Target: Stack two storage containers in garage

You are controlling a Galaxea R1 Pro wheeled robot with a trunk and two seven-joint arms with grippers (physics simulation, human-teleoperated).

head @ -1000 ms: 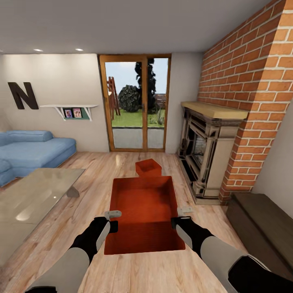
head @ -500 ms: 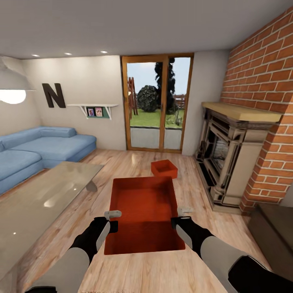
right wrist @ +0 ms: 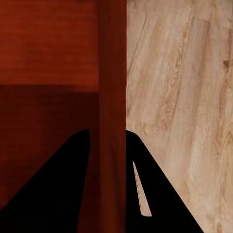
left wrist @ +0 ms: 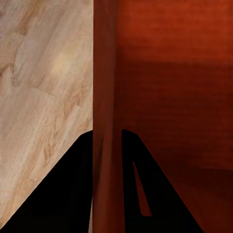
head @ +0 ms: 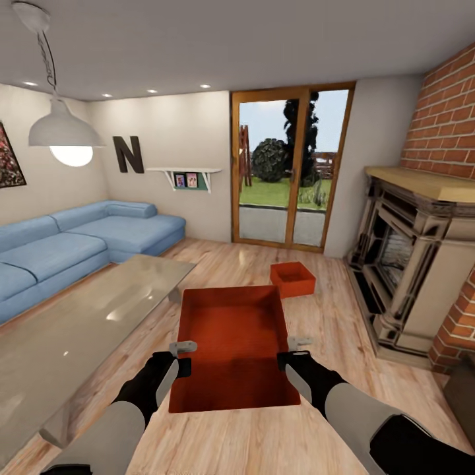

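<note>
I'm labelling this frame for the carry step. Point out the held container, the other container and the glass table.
held container (head: 231, 343): head view, on its flat bottom.
other container (head: 292, 286): head view, on its near wall.
glass table (head: 79, 330): head view, on its bare top.

place: home living room, as I see it | far left: blue sofa (head: 79, 234) | right: fireplace (head: 412, 264) against brick chimney (head: 448, 125) | floor: wood planks (head: 330, 343)

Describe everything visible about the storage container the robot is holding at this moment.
The held storage container is a red-orange, rectangular, open-topped bin with low plain walls and a flat bottom, matte and plastic-looking, and empty. It sits level in front of the robot, long axis pointing away, above the light wood plank floor. The left gripper is shut on its left wall and the right gripper on its right wall, fingers straddling each rim. A second, identical container rests on the floor beyond it, apart from it.
</note>
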